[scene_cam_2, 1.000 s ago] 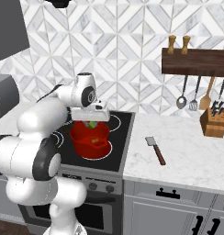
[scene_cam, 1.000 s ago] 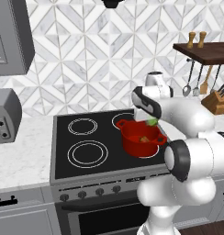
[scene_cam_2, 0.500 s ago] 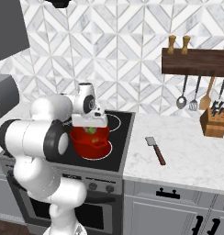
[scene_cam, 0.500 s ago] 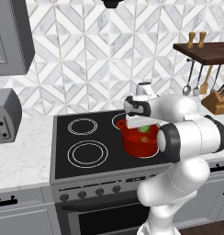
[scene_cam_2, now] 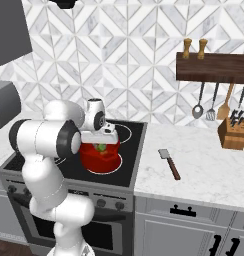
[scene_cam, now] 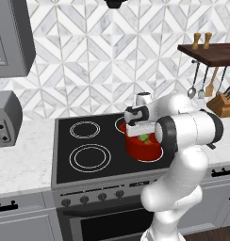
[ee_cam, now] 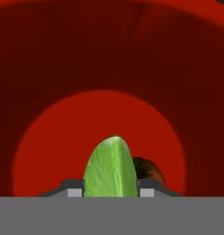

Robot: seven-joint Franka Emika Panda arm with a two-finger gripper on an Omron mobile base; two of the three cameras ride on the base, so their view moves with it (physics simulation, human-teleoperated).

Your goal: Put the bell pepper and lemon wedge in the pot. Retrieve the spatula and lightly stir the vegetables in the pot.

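Observation:
The red pot (scene_cam: 137, 148) (scene_cam_2: 103, 158) stands on the stove's front right burner. My gripper (scene_cam: 142, 133) (scene_cam_2: 100, 144) hangs straight down into its mouth. In the hand view the gripper (ee_cam: 111, 193) is shut on a green wedge (ee_cam: 109, 167), the lemon wedge by its shape, held just above the pot's red floor (ee_cam: 54, 151). A dark reddish lump (ee_cam: 148, 170) lies on the floor right behind the wedge; I cannot tell if it is the bell pepper. The spatula (scene_cam_2: 169, 163) lies on the white counter right of the stove, apart from the arm.
The black stovetop (scene_cam: 84, 155) has free burners left of the pot. A toaster (scene_cam: 6, 117) stands at the far left. A knife block (scene_cam_2: 230, 134) and hanging utensils (scene_cam_2: 211, 107) under a wooden shelf (scene_cam_2: 214, 67) are at the back right.
The hand has shifted a little left and dipped lower into the pot, still gripping the green wedge. The elbow has moved up.

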